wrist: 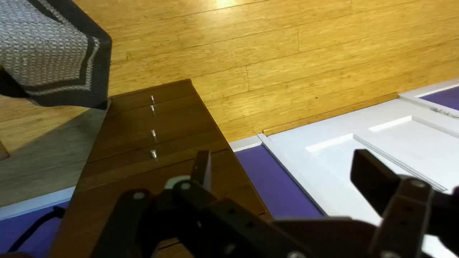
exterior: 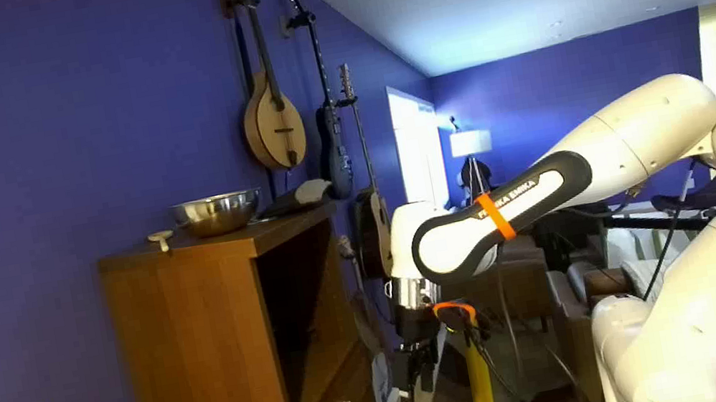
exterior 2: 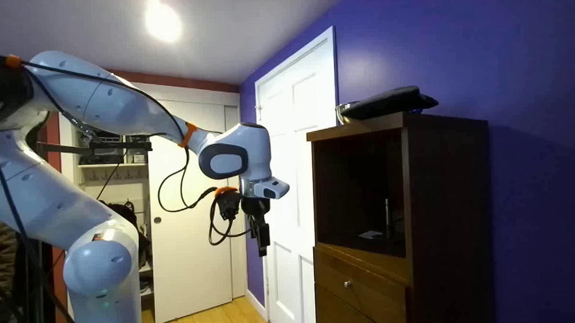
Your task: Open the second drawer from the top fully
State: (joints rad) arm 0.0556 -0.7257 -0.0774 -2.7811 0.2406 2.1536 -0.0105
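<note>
Spread jaws hang clear of drawer edges (exterior 2: 350, 304).

The wall (exterior: 62, 127) is purple; the cabinet (exterior: 202, 358) and drawer fronts (wrist: 168, 123) are brown, the knobs (wrist: 153, 133) silvery. The floor (wrist: 272, 46) is honey-yellow, the rug (wrist: 45, 52) flecked grey with a dark border and pale line. In an exterior view the arm (exterior: 650, 123) is white and black, its strap (exterior: 496, 217) orange. The jaws are black.
</note>
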